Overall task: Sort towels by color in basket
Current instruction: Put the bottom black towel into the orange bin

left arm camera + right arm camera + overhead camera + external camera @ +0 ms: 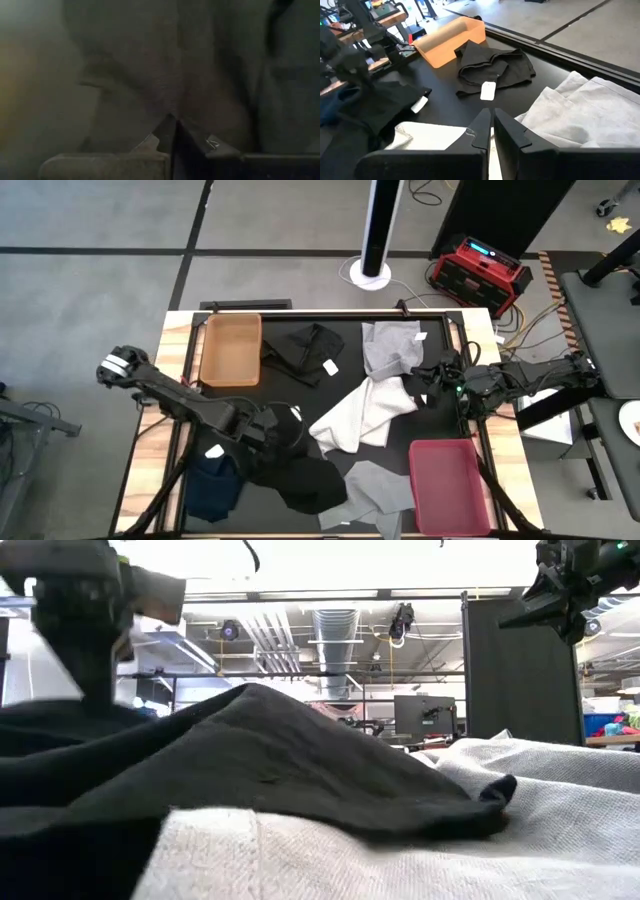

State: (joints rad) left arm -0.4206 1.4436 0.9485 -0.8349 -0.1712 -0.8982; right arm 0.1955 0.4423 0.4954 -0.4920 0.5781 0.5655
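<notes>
Step in hand, by my reading: the pick-up of one dark towel for sorting. Working left to right across the high view: the navy towel [212, 485] lies crumpled at the near-left corner of the table, and the orange basket [230, 350] sits empty at the far left. My left gripper [283, 432] is down on the black towel [305, 470] just beside the navy one, jaws closed together with dark woven cloth pressed against the fingers [147, 145] in the left wrist view; I judge a fold is pinched, though the contact itself is too dim to confirm. A second black towel [310, 352] with a small white tag lies rumpled next to the orange basket. At centre, the white towel [360, 415] is spread in soft folds, with grey towels beyond it [390, 345] and nearer [375, 490]. The red basket [450, 485] stands near-right, empty. My right gripper [432, 380] waits above the far-right grey cloth, jaws closed on nothing.

Next move calls for a straight lift, high enough to peel the limp, clinging fabric free of its neighbours, then carriage to a basket. All cloth is soft, matte and shapeless; both baskets are rigid, rectangular and smooth-walled.
</notes>
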